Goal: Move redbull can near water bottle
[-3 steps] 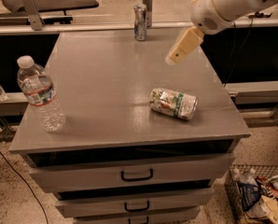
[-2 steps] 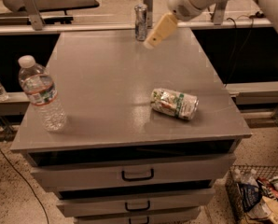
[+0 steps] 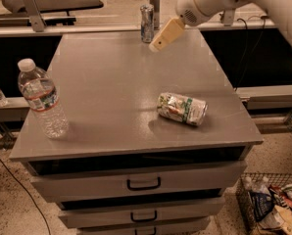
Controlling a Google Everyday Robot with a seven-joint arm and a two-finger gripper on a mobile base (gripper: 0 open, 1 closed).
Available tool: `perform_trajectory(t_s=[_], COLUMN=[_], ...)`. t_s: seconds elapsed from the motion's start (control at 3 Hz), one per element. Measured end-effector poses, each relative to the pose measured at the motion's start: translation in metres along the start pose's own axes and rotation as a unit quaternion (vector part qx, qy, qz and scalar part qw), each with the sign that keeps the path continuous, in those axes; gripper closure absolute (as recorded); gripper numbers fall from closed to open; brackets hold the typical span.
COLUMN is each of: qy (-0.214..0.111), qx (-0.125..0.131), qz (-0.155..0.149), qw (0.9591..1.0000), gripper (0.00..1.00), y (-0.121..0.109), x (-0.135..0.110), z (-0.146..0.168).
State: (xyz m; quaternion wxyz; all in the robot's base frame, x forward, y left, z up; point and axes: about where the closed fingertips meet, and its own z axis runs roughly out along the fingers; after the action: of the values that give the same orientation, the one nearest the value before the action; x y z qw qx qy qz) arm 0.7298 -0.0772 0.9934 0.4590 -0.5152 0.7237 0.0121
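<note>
End effector [image 3: 157,44] hovers high and in front of the upright redbull can [image 3: 147,23].

End effector [image 3: 159,41] apparently above and in front of redbull can [image 3: 147,23].

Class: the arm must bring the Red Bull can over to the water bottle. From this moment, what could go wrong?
The pincer hangs high and in front of the slim, upright redbull can at the far edge of the table; a sideways nudge could tip it or push it off the back.
The water bottle stands near the front-left edge; setting the can down too close could knock it off.
</note>
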Motion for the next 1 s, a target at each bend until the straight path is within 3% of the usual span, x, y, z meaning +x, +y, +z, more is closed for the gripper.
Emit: perform_trajectory(t_s=[0.33,0.67,1.0], qy=[-0.010,-0.038,-0.083], qx=[0.047,0.096,0.111], qz=[0.055,0.105,0.144], qw=[0.9973,0.9891,0.9799], gripper=[0.00,0.00,0.00], y=[-0.016,-0.047,-0.073], x=[0.022,0.036,0.031], z=[0.037,0.071,0.114])
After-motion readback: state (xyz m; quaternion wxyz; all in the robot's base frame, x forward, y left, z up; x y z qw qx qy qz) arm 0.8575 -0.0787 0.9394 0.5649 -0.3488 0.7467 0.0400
